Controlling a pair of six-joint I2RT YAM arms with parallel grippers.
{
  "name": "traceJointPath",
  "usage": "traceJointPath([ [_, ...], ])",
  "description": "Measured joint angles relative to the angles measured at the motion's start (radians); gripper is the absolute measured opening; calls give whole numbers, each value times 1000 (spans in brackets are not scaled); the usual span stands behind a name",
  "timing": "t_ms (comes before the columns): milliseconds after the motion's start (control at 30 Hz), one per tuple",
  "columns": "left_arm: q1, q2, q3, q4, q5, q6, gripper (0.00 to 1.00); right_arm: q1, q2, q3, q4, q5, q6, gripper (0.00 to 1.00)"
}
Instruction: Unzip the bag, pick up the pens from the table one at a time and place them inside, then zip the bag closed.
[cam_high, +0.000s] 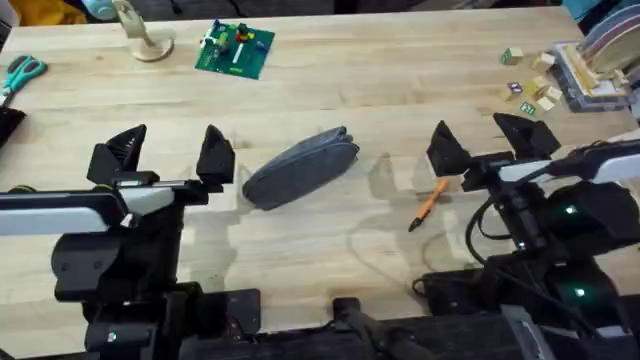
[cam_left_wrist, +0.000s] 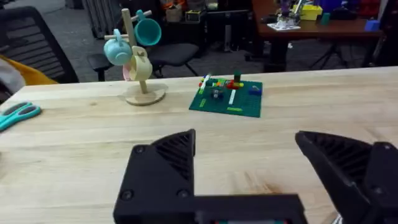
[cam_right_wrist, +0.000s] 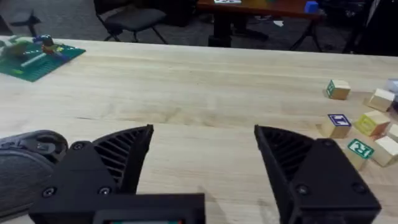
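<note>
Overhead showed the bag (cam_high: 300, 168) lying zipped mid-table, one orange pen (cam_high: 430, 203) just to its right. Both grippers hung spread wide, left gripper (cam_high: 172, 156) beside the bag's left end, right gripper (cam_high: 483, 142) over the pen. Best opening, I'd judge: one pins the pouch, the other pulls the zipper.

Little lettering is being shown that can be made out. On the wooden blocks (cam_right_wrist: 360, 134) lying on the table (cam_right_wrist: 205, 93), a blue letter "L" is being displayed on one block (cam_right_wrist: 337, 121) and a green letter "R" on another (cam_right_wrist: 360, 148). The marks on the remaining blocks are being left unread, as they are too blurred.
</note>
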Motion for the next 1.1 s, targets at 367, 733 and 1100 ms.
traceJointPath([
  [367,0,1,120,-215,43,5,994,0,0,97,-128,-35,-4,997],
  [733,0,254,543,-315,54,85,993,0,219,485,-385,-45,-4,997],
  [1100,0,586,817,-429,138,93,993,0,539,860,-587,-46,-4,997],
])
